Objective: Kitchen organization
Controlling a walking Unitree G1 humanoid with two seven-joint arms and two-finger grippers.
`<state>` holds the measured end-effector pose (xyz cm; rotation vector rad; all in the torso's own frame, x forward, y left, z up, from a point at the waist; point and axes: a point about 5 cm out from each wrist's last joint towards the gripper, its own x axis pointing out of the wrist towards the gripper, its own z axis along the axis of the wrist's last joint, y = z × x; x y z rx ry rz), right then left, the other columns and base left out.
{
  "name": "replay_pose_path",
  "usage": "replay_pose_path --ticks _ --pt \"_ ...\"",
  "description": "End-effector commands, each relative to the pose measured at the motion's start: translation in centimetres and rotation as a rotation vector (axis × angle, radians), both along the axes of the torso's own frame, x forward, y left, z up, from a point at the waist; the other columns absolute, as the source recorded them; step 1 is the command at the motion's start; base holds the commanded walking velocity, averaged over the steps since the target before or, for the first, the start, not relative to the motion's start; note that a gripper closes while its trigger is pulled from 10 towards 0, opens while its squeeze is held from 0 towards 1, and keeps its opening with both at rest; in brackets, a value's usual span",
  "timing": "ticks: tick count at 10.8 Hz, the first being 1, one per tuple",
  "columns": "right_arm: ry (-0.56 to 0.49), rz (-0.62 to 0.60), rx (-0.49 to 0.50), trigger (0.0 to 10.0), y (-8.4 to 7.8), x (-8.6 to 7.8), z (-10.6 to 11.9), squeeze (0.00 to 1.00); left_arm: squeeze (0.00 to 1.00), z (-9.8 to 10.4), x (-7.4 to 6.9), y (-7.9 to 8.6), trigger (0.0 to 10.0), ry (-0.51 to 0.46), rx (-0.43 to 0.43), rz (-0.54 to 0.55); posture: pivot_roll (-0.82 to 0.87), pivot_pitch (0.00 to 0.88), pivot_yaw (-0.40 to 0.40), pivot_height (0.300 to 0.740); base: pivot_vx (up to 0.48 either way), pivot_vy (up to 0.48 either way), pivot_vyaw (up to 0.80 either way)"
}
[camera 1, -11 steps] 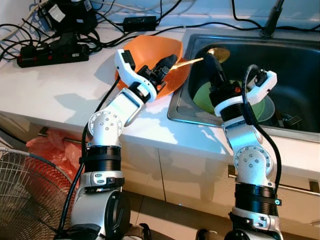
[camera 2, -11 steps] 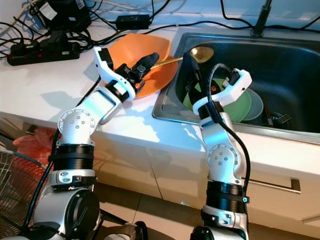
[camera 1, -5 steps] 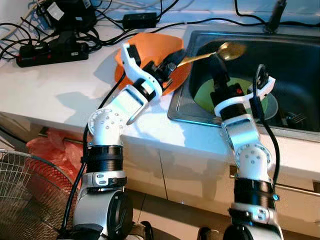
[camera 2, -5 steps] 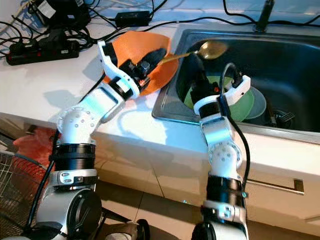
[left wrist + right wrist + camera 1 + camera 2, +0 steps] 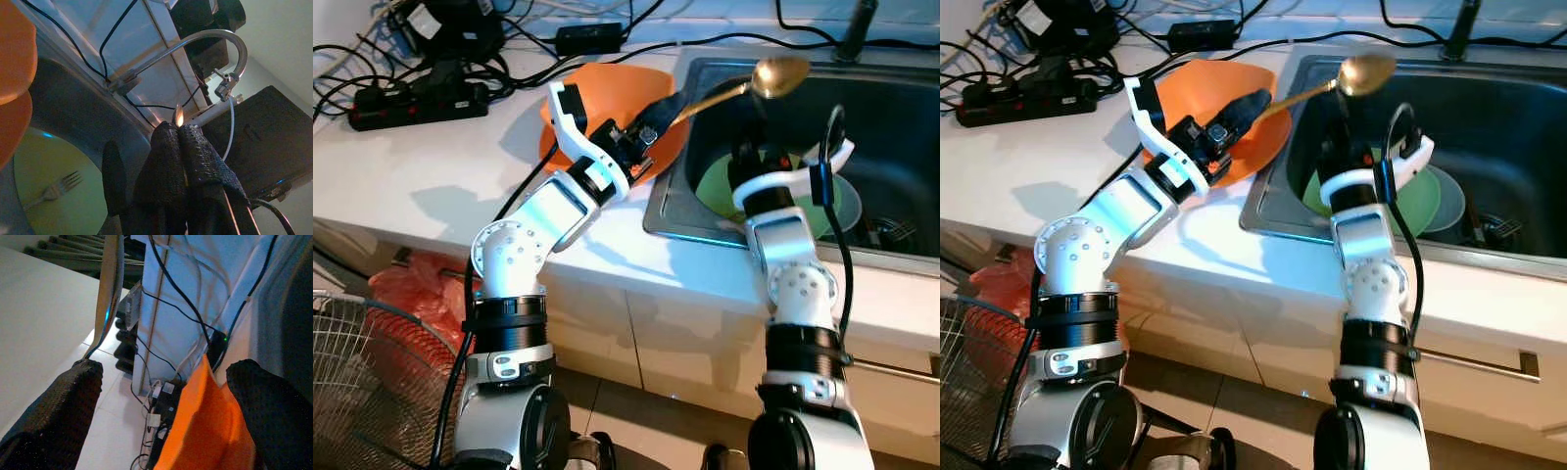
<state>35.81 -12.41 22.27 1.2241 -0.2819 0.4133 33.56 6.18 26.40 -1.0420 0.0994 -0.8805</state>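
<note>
The left tool (image 5: 658, 116) is clamped shut on the handle of a gold spoon (image 5: 777, 75); in the left wrist view its two black fingers (image 5: 188, 161) press together with the metal handle pinched between them. The spoon slants up and to the right from the tool, its bowl held in the air over the far left part of the sink (image 5: 891, 108). The left arm reaches from the near edge of the white surface (image 5: 431, 176) up and to the right, its wrist lying above an orange bowl (image 5: 607, 98) that sits on the surface just left of the sink.

The right tool (image 5: 1344, 122) stands with its fingers (image 5: 58, 406) spread wide apart and nothing between them. It points upward and is held above the sink, just under the spoon's bowl. The right forearm rises nearly upright from the near sink rim.

A green plate (image 5: 720, 186) lies in the sink behind the right arm, with a fork (image 5: 51, 192) resting on it. A black power strip (image 5: 416, 103) with tangled cables sits at the far left of the surface.
</note>
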Motion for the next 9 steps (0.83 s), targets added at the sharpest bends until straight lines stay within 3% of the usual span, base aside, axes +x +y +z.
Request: replay_pose_path --ticks 1,4,9 --pt "-0.084 0.069 0.067 10.0 2.5 0.2 2.4 0.0 0.0 -1.2 -0.7 -1.2 0.0 0.033 0.045 -0.08 0.03 0.143 0.15 0.74 0.0 0.0 0.0" --pt "-0.079 0.083 0.043 10.0 2.8 -0.1 1.8 0.0 0.0 -1.2 0.6 -0.1 0.0 0.052 0.063 0.012 0.02 0.147 0.151 0.74 0.0 0.0 0.0" --pt "-0.028 0.055 -0.031 10.0 0.9 -3.3 -0.2 0.0 0.0 -0.2 3.2 3.7 0.0 0.035 0.064 0.186 0.01 0.157 0.157 0.74 0.0 0.0 0.0"
